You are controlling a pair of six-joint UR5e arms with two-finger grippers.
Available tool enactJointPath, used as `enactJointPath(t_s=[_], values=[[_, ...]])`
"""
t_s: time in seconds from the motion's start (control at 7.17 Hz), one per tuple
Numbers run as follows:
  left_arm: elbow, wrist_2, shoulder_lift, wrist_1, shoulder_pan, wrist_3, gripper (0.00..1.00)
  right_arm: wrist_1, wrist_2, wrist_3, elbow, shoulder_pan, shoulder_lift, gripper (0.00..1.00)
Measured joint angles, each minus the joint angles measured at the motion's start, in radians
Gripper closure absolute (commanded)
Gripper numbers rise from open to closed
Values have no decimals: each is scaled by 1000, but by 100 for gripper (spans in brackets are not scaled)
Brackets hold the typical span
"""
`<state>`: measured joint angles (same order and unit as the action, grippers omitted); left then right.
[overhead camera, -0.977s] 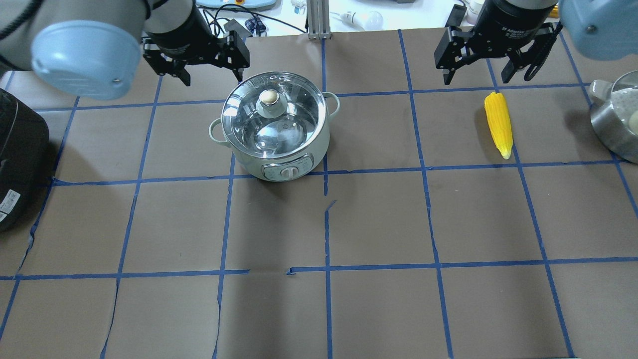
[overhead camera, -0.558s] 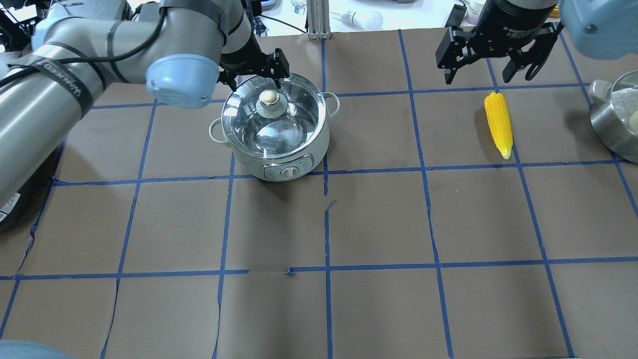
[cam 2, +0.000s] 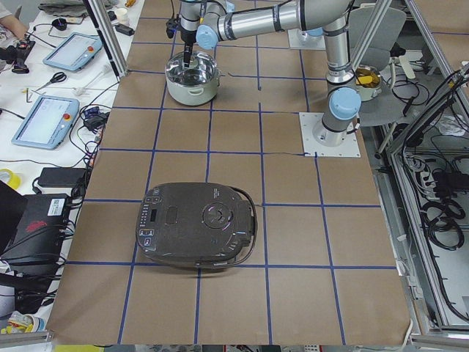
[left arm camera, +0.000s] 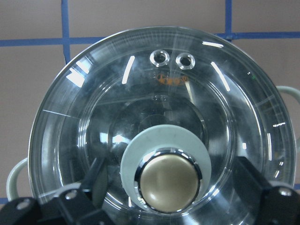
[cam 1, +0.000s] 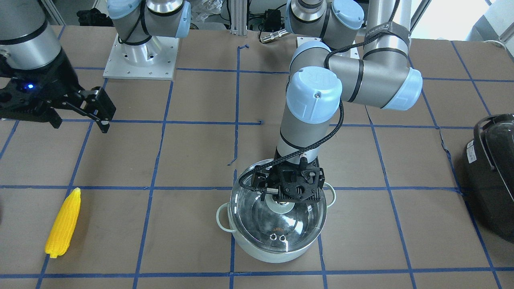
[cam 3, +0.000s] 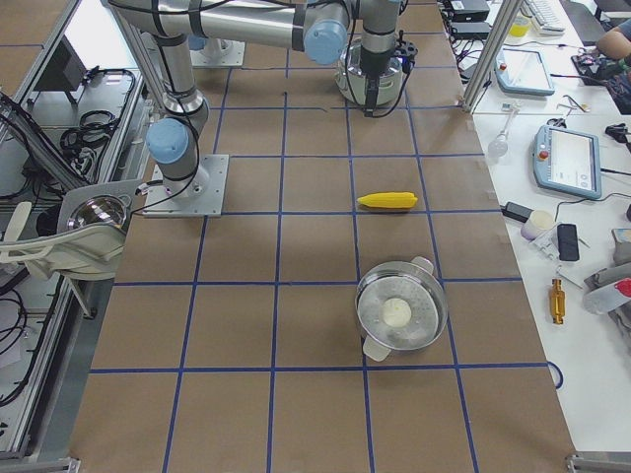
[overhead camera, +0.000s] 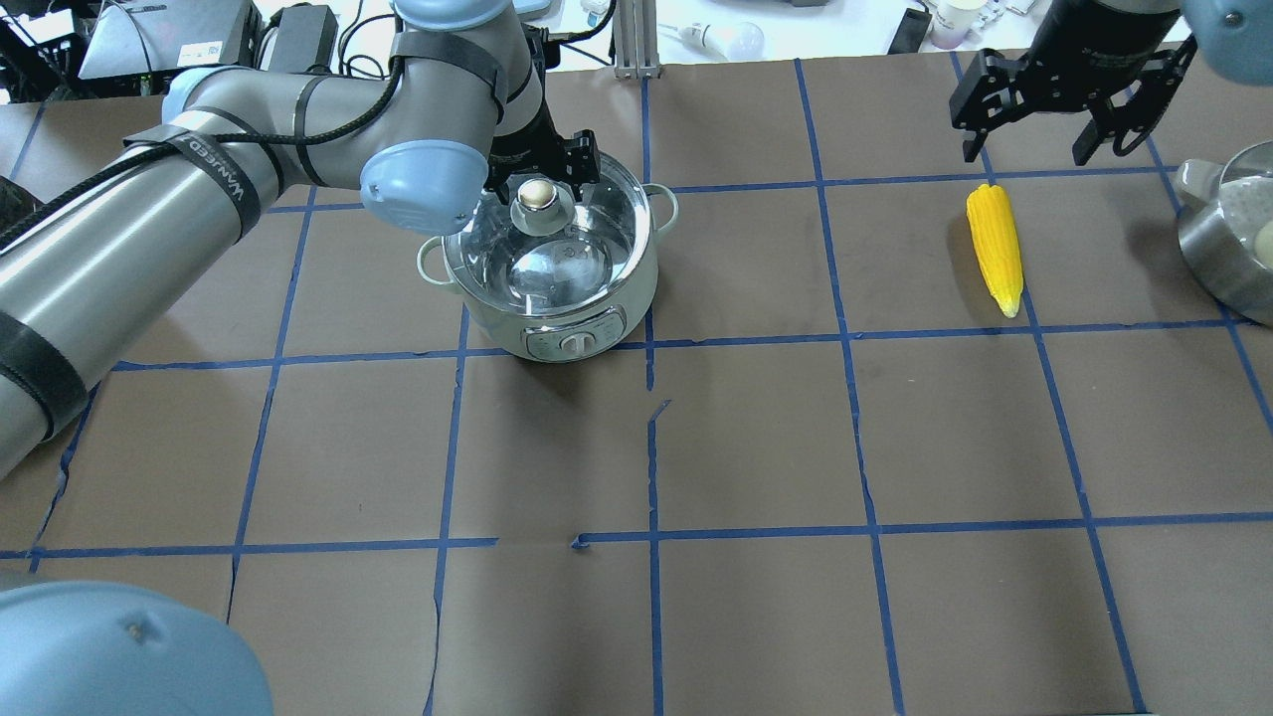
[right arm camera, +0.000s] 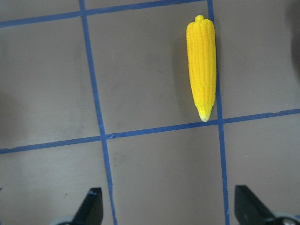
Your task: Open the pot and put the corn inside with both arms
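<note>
The pale mint pot (overhead camera: 587, 298) stands on the table with its glass lid (overhead camera: 597, 224) on. My left gripper (overhead camera: 540, 177) is open and low over the lid, with one finger on each side of the lid's knob (overhead camera: 538, 195) and not touching it. In the left wrist view the knob (left arm camera: 168, 180) sits between the fingers (left arm camera: 96, 176), with gaps on both sides. The yellow corn (overhead camera: 995, 249) lies flat to the right. My right gripper (overhead camera: 1029, 149) is open and empty, above the table just beyond the corn's pointed tip. The right wrist view also shows the corn (right arm camera: 202, 68).
A steel pot with a white knob (overhead camera: 1228, 239) stands on the right of the table, close to the corn. A large black appliance (cam 1: 492, 168) stands at the table end on my left. Blue tape lines grid the brown table (overhead camera: 756, 447).
My left arm has swung right from beside the pot to over its lid, so its fingers now flank the knob. My right gripper has shifted a little to the right. Pot and corn have not moved.
</note>
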<state>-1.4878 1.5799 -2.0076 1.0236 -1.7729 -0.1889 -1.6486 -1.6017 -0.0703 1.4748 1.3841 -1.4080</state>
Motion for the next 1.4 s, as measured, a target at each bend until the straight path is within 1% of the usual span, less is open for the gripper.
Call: enactJointPath(t_s=[0.14, 0.28, 0.42, 0.56, 0.84, 0.98, 1.12, 1.26, 1.4], values=[[0, 1, -4, -6, 0, -3, 35, -3, -1, -63, 4, -44, 38, 0], [1, 0, -1, -8, 0, -5, 55, -21, -2, -124, 7, -87, 85, 0], [0, 1, 7, -8, 0, -4, 66, -71, 3, -189, 16, -129, 144, 0], [-3, 0, 14, -6, 0, -3, 66, -159, 13, -233, 43, -150, 194, 0], [-2, -4, 17, -3, 0, -1, 67, -462, 30, -259, 155, -162, 277, 0], [6, -3, 24, 1, 4, 4, 67, -577, 36, -259, 187, -162, 319, 0], [27, -4, 35, 29, 16, 9, 67, -647, 52, -256, 199, -162, 353, 2], [62, -4, 48, 92, 45, 35, 67, -689, 75, -249, 204, -161, 377, 12], [88, -4, 62, 154, 93, 99, 67, -716, 88, -244, 208, -160, 391, 53]])
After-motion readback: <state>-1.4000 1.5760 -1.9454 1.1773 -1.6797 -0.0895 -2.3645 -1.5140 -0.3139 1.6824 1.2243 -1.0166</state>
